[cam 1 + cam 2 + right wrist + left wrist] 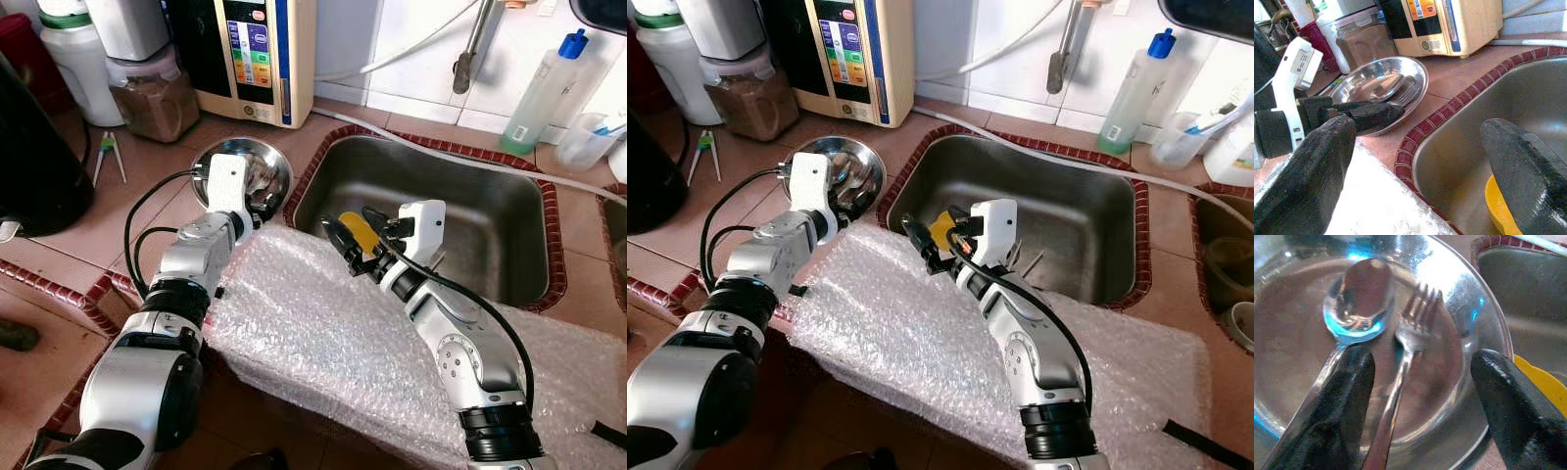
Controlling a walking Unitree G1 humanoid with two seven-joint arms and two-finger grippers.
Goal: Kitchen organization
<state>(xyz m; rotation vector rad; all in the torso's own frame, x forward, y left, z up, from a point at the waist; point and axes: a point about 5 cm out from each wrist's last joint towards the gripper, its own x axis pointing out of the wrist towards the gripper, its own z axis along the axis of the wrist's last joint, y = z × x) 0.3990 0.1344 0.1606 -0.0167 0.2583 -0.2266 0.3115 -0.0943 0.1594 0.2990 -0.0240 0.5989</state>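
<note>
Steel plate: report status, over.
Left end effector open at the steel plate rim, spoon and fork inside. Right end effector open at the sink edge. Yellow object in the sink beyond its fingers.

home kitchen: steel sink in tiled counter, soap bottle

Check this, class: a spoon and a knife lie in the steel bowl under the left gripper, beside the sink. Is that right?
Not quite. The left wrist view shows a spoon and a fork, not a knife, in the bowl. The rest stands: the left gripper is over the bowl, beside the sink.
</note>
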